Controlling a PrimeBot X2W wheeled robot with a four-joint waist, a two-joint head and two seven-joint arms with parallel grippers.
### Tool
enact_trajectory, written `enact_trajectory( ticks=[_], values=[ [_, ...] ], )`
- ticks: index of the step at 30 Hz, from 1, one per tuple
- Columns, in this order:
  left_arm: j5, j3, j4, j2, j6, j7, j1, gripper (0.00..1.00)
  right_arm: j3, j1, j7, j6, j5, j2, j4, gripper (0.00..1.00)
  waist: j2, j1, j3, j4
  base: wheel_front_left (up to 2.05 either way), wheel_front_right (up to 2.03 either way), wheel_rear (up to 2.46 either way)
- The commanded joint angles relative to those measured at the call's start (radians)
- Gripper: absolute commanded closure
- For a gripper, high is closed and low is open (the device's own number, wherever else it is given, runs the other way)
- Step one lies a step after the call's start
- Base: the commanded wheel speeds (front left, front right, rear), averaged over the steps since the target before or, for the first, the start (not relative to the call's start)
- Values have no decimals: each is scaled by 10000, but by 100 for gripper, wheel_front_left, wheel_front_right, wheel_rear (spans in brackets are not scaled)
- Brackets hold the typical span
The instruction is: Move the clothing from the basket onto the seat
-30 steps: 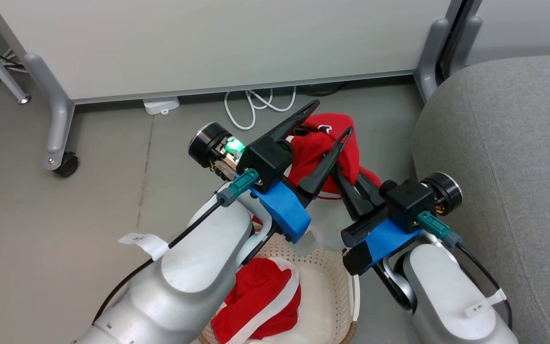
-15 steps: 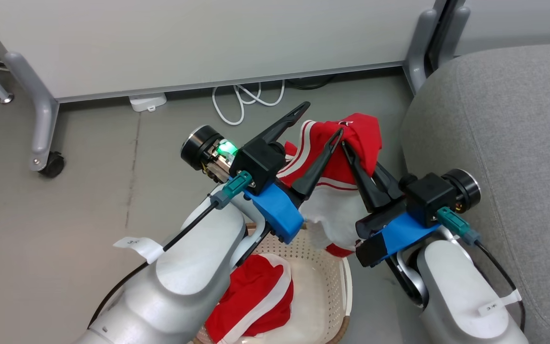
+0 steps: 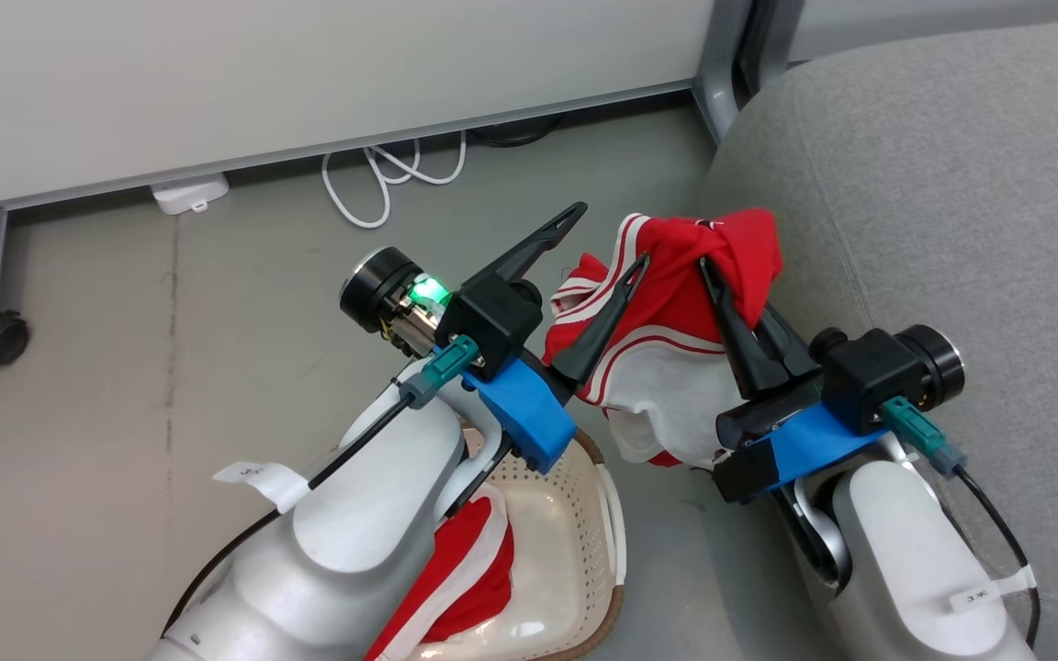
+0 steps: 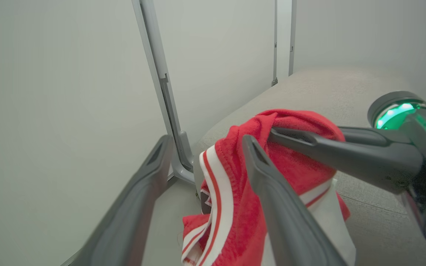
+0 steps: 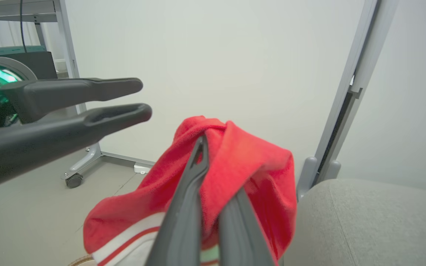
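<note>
**Now the red white-striped fabric clothing (image 3: 667, 308) hangs by the grey upholstered seat (image 3: 933, 184)'s edge**

The right tool (image 3: 717, 275), clenched on it, has drawn away from the released left tool (image 3: 612, 235), beyond the cream perforated plastic basket (image 3: 617, 542).

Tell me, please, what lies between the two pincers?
The red-and-white garment, clamped by the right pincer, hangs between it and the open left pincer, as the head view shows.
</note>
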Motion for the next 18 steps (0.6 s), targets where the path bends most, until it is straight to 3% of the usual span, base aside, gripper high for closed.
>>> enact_trajectory(
  ticks=[1,18],
  values=[
    [46,1,-5,80,-4,-29,66,0,-72,127,-10,5,-34,2,-86,100,0,0,103,-211,0,0,0],
    [276,-145,-201,145,-13,-31,231,0,-1207,761,-10,5,-282,4,-736,100,0,0,362,-1492,0,0,0]
  ],
)
